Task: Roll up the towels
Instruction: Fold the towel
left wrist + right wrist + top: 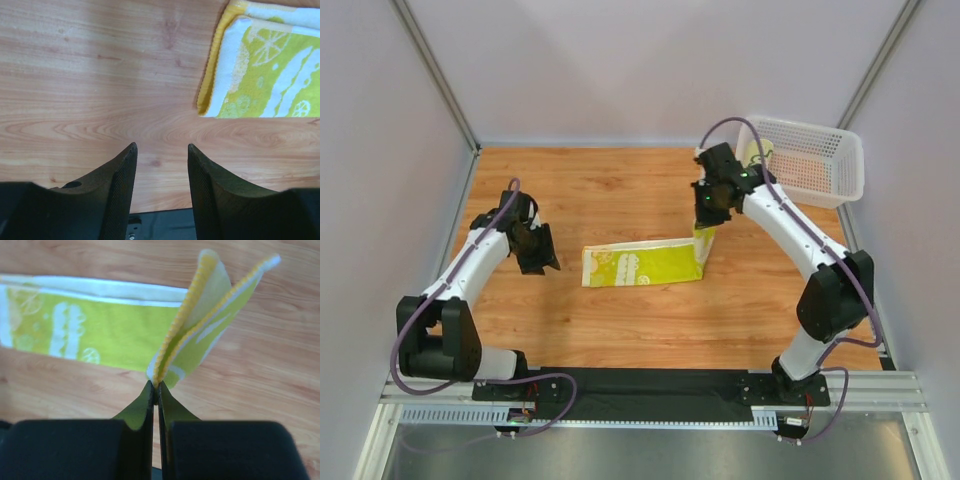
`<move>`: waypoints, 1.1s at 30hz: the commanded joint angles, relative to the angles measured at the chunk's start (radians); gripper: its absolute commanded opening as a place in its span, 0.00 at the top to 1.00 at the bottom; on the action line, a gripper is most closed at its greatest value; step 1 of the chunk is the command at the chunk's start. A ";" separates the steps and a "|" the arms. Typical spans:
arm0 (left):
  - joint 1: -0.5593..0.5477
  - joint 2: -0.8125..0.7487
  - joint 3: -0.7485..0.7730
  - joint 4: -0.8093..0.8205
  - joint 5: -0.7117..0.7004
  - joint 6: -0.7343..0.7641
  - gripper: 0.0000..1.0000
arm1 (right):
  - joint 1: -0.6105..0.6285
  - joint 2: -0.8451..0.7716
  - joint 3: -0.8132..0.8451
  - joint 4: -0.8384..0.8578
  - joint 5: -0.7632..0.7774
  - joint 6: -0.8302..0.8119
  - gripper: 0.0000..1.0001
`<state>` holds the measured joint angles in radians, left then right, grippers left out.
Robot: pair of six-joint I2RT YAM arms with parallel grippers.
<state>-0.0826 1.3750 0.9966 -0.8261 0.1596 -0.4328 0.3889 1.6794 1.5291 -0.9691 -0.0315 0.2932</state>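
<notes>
Lime-green towel (640, 265) lies flat on the surface (620, 190), not rolled yet; my right jaws are clamped on its lifted end, left jaws half-open and empty near the other end.

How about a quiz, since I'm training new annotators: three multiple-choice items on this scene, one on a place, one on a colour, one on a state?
1. Where does the white basket stand on the table?
A) far right corner
B) near left edge
C) centre

2. What is the main colour of the towel?
A) blue
B) lime green
C) red

3. What is the right gripper doing?
A) hanging open over the towel
B) gripping the basket
C) shut on one end of the towel, that end raised off the wood

Answers:
1 A: the top view shows it at the far right corner.
2 B: every view shows lime green, with white print and yellow edging.
3 C: the right wrist view shows the jaws closed on the raised end.
</notes>
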 commanded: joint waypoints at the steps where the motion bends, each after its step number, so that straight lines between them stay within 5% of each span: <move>1: 0.006 -0.059 -0.027 0.010 0.011 -0.014 0.48 | 0.137 0.058 0.132 -0.046 -0.019 -0.040 1.00; 15: 0.006 -0.125 -0.078 -0.002 -0.019 0.000 0.50 | 0.386 0.394 0.485 -0.054 -0.143 -0.006 1.00; 33: 0.006 -0.116 -0.093 0.018 -0.022 0.002 0.51 | 0.472 0.512 0.552 0.021 -0.248 0.020 1.00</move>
<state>-0.0826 1.2705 0.9054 -0.8249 0.1474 -0.4358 0.8398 2.1658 2.0369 -1.0004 -0.2420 0.2985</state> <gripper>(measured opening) 0.494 0.014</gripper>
